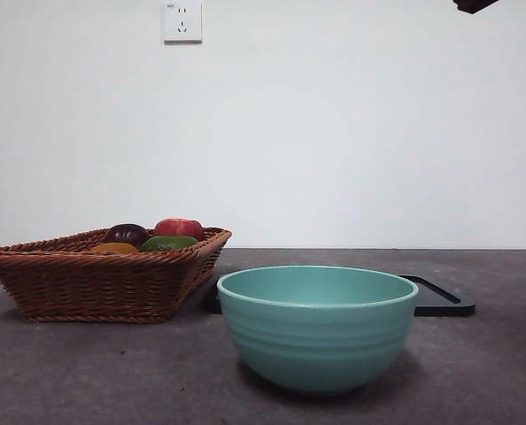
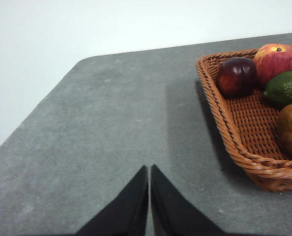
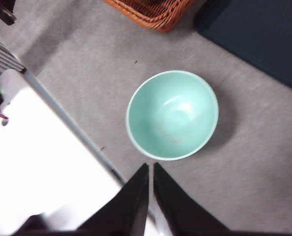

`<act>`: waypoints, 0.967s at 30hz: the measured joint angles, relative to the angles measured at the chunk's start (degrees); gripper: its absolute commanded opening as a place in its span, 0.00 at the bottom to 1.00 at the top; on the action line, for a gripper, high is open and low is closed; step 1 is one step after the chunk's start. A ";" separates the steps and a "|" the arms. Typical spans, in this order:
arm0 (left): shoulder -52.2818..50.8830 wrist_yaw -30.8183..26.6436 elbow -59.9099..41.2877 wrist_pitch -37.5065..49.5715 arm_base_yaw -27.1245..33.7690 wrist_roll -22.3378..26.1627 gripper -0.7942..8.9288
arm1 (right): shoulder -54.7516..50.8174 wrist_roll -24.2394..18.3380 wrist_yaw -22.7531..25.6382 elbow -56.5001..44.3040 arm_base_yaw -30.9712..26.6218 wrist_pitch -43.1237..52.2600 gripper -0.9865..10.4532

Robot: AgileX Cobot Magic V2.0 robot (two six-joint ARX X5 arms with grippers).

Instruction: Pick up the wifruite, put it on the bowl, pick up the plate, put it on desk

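The wifruite [image 1: 114, 249] is a dull orange-brown fruit lying in a wicker basket [image 1: 86, 288] at the left; the left wrist view shows the wifruite [image 2: 291, 129] at the basket's near corner. The teal bowl [image 1: 317, 326] stands empty at the front centre of the desk [image 1: 68, 381]. Behind it lies a flat black plate [image 1: 440, 299], partly hidden by the bowl. My left gripper [image 2: 149, 168] is shut on nothing, over bare desk beside the basket [image 2: 244, 147]. My right gripper [image 3: 150, 166] hangs high above the desk's front edge, shut and empty, with the bowl [image 3: 172, 114] below it.
The basket also holds a dark purple fruit [image 2: 237, 76], a red fruit [image 2: 277, 59] and a green fruit [image 2: 286, 87]. A black arm tip [image 1: 472, 4] shows at the top right corner. A white wall with a socket [image 1: 181, 21] stands behind the desk.
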 measured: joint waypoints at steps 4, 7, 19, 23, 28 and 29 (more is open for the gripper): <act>0.00 0.02 0.00 0.00 0.00 0.00 0.09 | -2.45 -3.21 4.39 -0.72 -5.07 4.92 0.09; 0.00 0.02 0.00 0.00 0.00 0.00 0.09 | -5.79 -4.57 4.92 -4.28 -11.61 15.19 0.09; 0.00 0.00 0.00 0.00 0.00 0.00 0.09 | -25.49 -6.88 5.27 -30.10 -34.40 44.28 0.09; 0.00 0.02 0.00 0.00 0.00 0.00 0.09 | -31.23 -8.74 5.81 -37.48 -36.98 48.59 0.09; 0.00 0.02 0.00 0.00 0.00 0.00 0.09 | -38.27 -9.68 8.55 -45.16 -37.97 52.30 0.09; 0.00 0.00 0.00 0.00 0.00 0.00 0.09 | -39.47 -9.75 9.20 -46.36 -37.99 52.85 0.09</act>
